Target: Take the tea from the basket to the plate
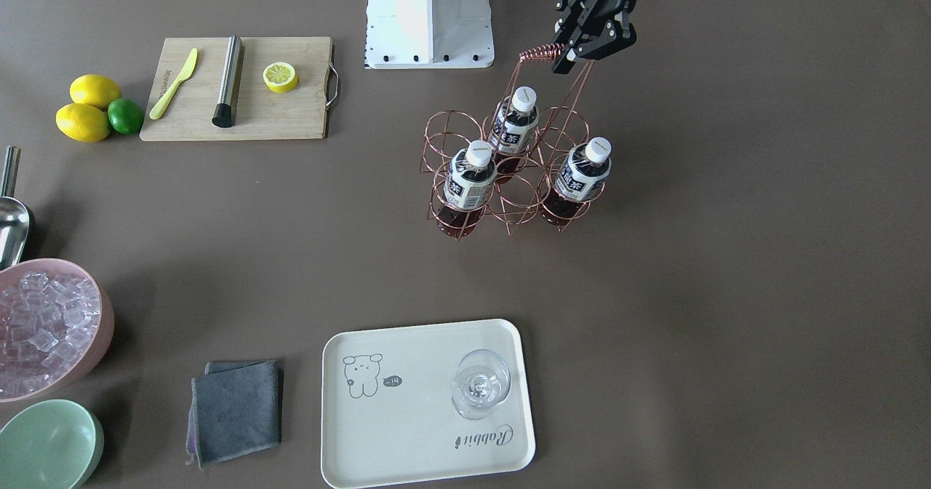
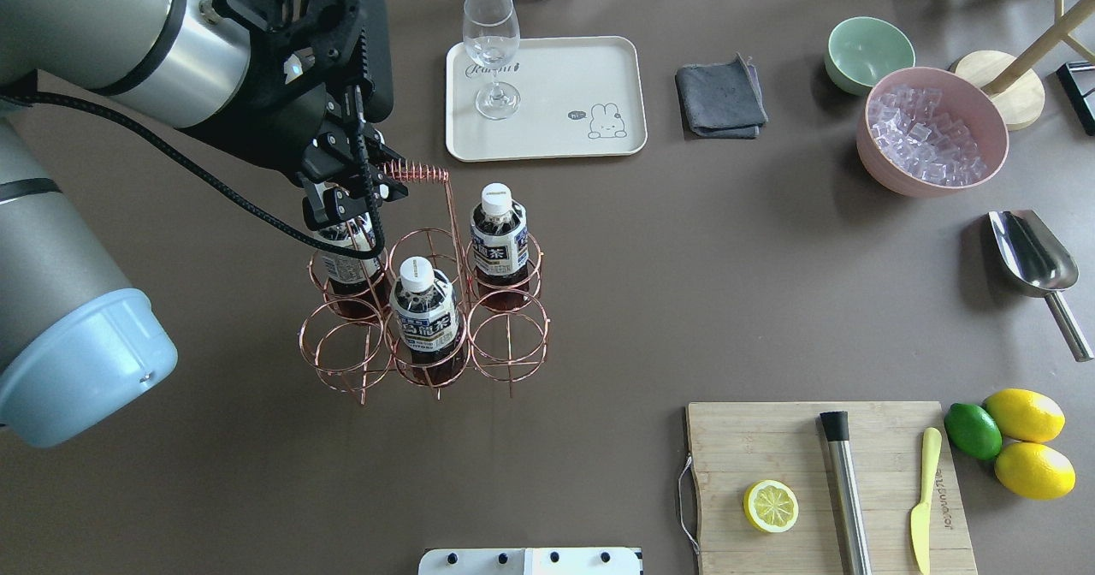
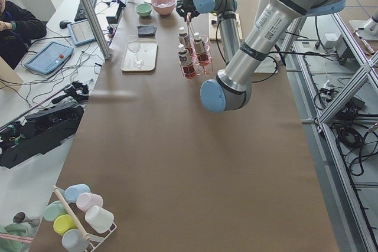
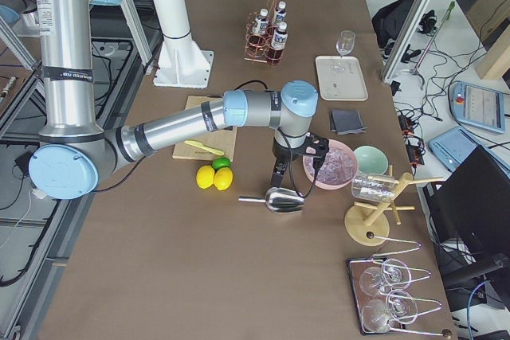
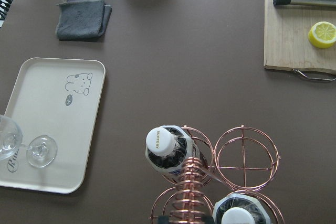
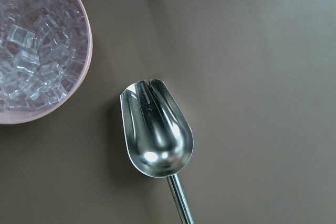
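Note:
The copper wire basket [image 1: 451, 113] hangs in the air over mid-table with three tea bottles in its cells [image 1: 518, 121] [image 1: 471, 176] [image 1: 584, 172]. They have dark liquid and white caps. My left gripper [image 1: 571, 56] is above the basket and shut on its coiled wire handle [image 2: 415, 171]. The cream plate [image 1: 407, 431] lies at the table's far edge, apart from the basket, and also shows in the left wrist view [image 5: 52, 129]. My right gripper [image 4: 276, 181] hangs over a metal scoop [image 6: 157, 135]. It is open.
A clear stemmed glass [image 1: 480, 383] stands on the plate. A grey cloth [image 1: 236, 409], a mint-green bowl [image 1: 47, 445] and a pink bowl of ice [image 1: 44, 329] lie beside it. A cutting board [image 1: 240, 110] with a half lemon, a knife and a muddler is nearer the robot.

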